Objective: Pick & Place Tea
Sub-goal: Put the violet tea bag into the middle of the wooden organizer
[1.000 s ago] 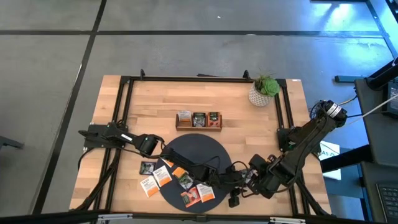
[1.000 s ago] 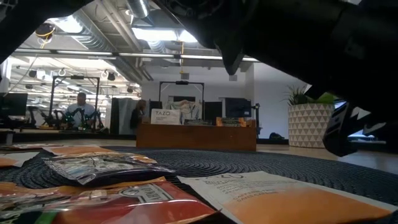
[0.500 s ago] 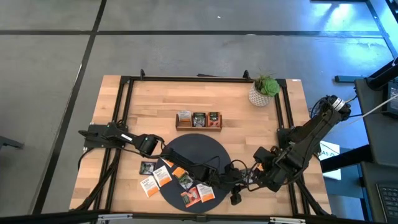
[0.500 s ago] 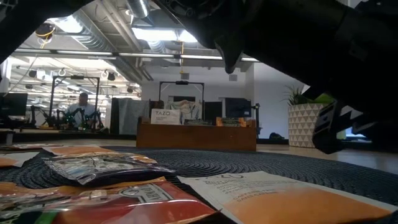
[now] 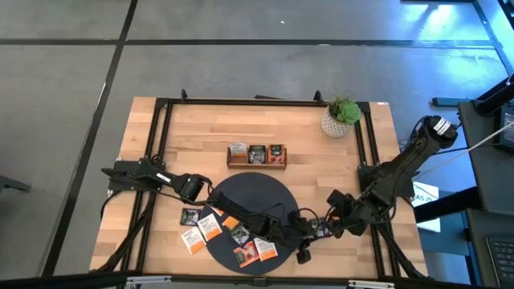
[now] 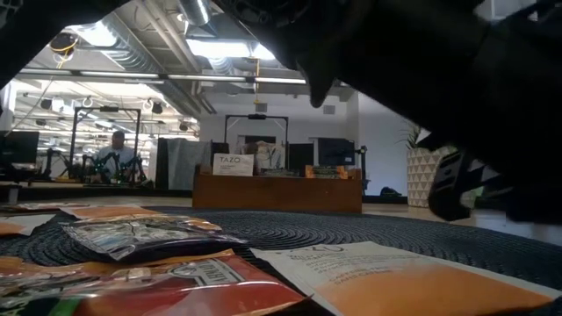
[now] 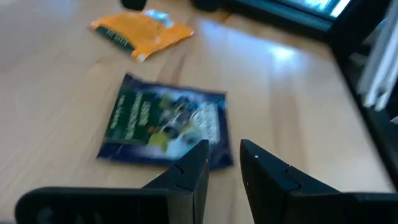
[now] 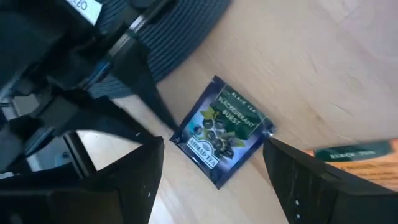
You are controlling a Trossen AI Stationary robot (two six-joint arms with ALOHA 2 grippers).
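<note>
- A dark blue tea sachet (image 8: 222, 129) is laid flat on the bare wood of the worktop (image 5: 201, 128). It is found near the front edge, just off the right side of the round mat (image 5: 249, 193).
- The right gripper (image 8: 214, 146) is held over this sachet with its fingers spread wide, one on each side. This is likely done so that the sachet can be pinched.
- The left gripper (image 7: 224, 146) is stretched across the mat to the sachet's edge. Its fingers are parted only a little, and nothing is seen between them.
- An orange sachet (image 7: 142, 32) is left close by.
- More sachets (image 5: 233, 233) are spread at the mat's front left.
- The wooden tray (image 5: 256, 164) is set behind the mat, probably where the tea is meant to go.
</note>
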